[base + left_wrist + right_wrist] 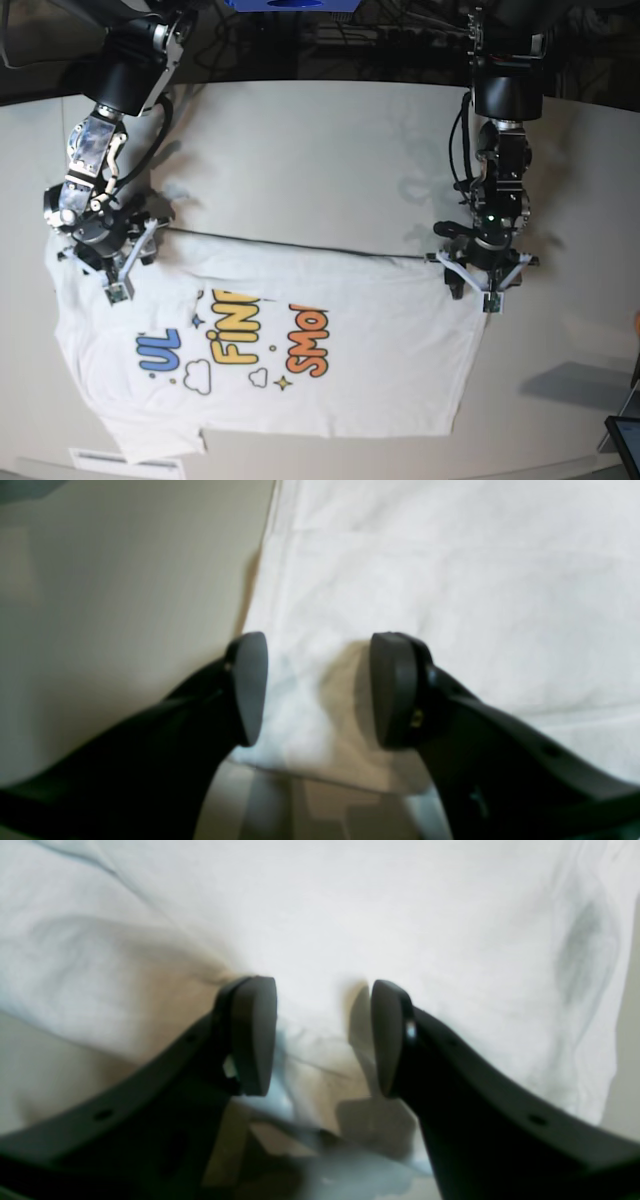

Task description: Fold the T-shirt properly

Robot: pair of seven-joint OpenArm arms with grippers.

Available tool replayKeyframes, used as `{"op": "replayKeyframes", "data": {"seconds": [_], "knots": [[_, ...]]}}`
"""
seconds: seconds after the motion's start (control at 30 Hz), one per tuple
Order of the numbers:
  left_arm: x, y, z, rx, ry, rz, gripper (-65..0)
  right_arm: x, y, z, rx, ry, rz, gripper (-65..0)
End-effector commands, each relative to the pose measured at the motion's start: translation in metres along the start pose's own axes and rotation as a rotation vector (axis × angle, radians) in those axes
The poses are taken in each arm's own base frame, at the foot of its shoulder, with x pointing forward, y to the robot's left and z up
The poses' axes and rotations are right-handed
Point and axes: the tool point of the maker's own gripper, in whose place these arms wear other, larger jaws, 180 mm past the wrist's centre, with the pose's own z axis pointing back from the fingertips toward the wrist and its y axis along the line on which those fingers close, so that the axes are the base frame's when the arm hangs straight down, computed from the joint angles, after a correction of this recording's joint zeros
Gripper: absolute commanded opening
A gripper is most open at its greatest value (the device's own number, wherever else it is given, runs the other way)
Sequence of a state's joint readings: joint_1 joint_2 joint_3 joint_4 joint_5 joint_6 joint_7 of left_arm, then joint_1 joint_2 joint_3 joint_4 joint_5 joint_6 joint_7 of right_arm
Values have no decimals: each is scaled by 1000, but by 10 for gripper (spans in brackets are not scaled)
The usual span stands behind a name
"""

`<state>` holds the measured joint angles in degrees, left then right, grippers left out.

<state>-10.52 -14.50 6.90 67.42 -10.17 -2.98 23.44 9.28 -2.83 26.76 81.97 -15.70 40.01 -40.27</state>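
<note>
The white T-shirt lies flat on the table, print up, with blue "UL", yellow "FIN" and orange "SMO" letters showing. My left gripper is open at the shirt's far right corner. In the left wrist view its pads stand apart over the corner of the white cloth. My right gripper is open at the shirt's far left edge, by a sleeve. In the right wrist view the gripper straddles the rumpled cloth edge. Neither gripper holds the cloth.
The pale table stretches behind the shirt and shows in the left wrist view. A screen corner sits at the lower right. A white label lies at the table's front edge.
</note>
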Motion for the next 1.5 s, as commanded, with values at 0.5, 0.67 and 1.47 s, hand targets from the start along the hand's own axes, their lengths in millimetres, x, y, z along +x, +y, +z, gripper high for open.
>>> {"op": "replayKeyframes", "data": {"seconds": [0.5,0.67,1.47], "knots": [[-35,-8,33,-16,44,-47,-341,-45,-14,15,-42,78,37,-351],[-50,-15,51,-33,55,-58,-341,-48,-17,30,-77,69,59,-351],[-85,41,138,98,77,-49,-341,-102,14,64,-68,140,63,-351]]}}
